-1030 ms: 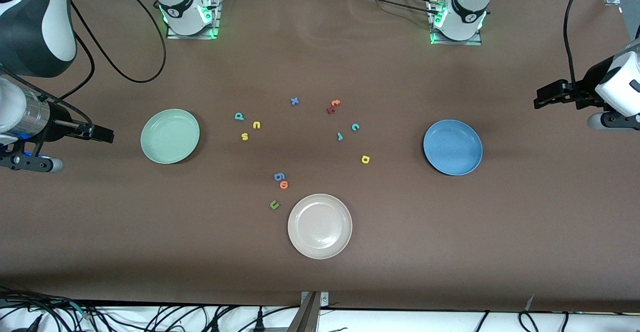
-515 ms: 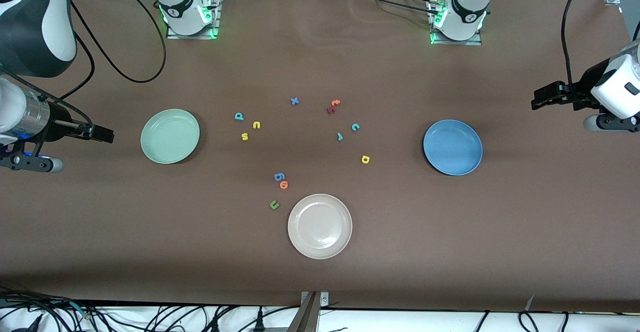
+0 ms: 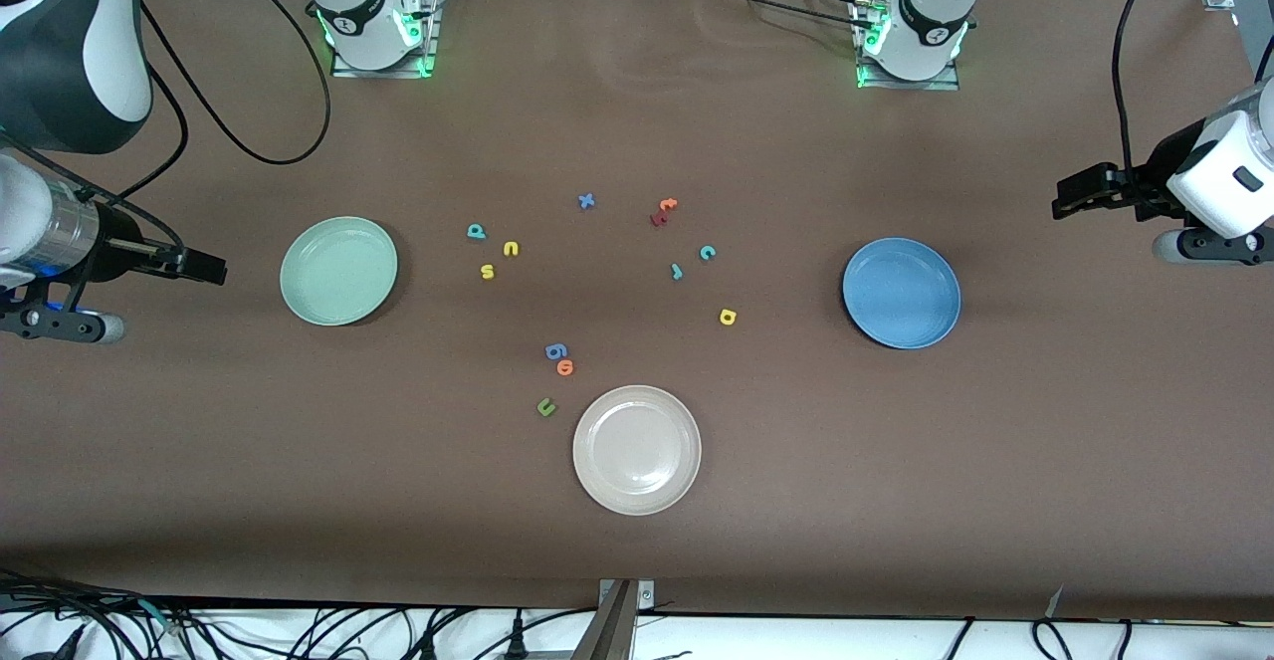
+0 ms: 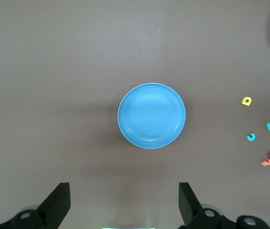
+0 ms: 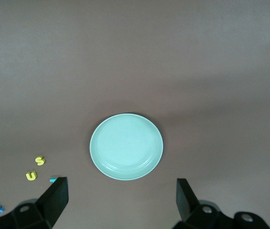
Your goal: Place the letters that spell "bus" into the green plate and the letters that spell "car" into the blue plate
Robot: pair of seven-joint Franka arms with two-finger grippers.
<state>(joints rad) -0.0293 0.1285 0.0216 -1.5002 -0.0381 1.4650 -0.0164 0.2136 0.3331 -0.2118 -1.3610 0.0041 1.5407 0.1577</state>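
Change: over the last second the left gripper (image 3: 1063,200) has been drawn slightly downward and inward from the table's end toward the blue plate (image 3: 902,293); nothing else on the table has been shifted.
Meaning for the task: this is judged to be the very start, an approach begun by the left arm, with no letter yet picked up and both target plates empty.
Left gripper: held high over bare table just off the blue plate at the left arm's end; its fingers (image 4: 58,202) are spread wide and nothing is held.
Right gripper (image 3: 209,266): kept waiting over bare table beside the green plate (image 3: 338,271) at the right arm's end; its fingers (image 5: 56,198) are spread wide and empty.
"bus" letters: the teal b (image 3: 477,232), yellow u (image 3: 511,249) and yellow s (image 3: 487,271) are clustered on the table near the green plate, apart from one another.
"car" letters: the teal c (image 3: 707,253) and thin teal r (image 3: 677,271) lie near each other, the yellow a (image 3: 728,317) nearer the front camera, all between the table's middle and the blue plate.
Other items: a beige plate (image 3: 637,450) lies nearest the front camera, with a blue g-like letter (image 3: 555,350), an orange o (image 3: 565,367) and a dark green u (image 3: 545,406) beside it.
Risk: the dark green u could be mistaken for the yellow one.
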